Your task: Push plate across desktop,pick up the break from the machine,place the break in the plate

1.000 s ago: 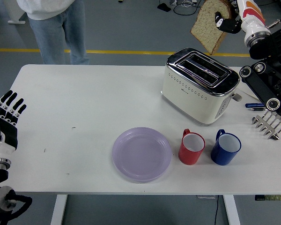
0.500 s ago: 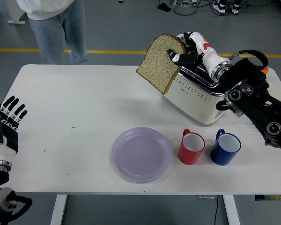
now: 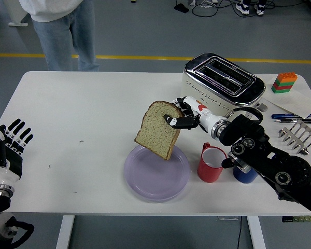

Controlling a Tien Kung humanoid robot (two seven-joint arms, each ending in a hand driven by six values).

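Observation:
My right hand (image 3: 180, 118) is shut on a slice of brown bread (image 3: 157, 129), holding it tilted just above the far edge of the lilac plate (image 3: 156, 177). The plate lies near the table's front edge, left of the mugs. Behind the hand, the cream and chrome toaster (image 3: 223, 88) stands with its slots showing no bread. My left hand (image 3: 10, 145) rests at the table's left edge with fingers spread, holding nothing.
A red mug (image 3: 212, 163) stands right of the plate, with a blue mug (image 3: 243, 171) partly hidden behind my right arm. A toast rack (image 3: 298, 135), pens and a stack of coloured blocks (image 3: 283, 82) sit at the far right. A person (image 3: 62, 31) stands beyond the table's far left.
My right arm has swung down and left from above the toaster, carrying the bread to just over the plate. The left hand has dropped slightly.

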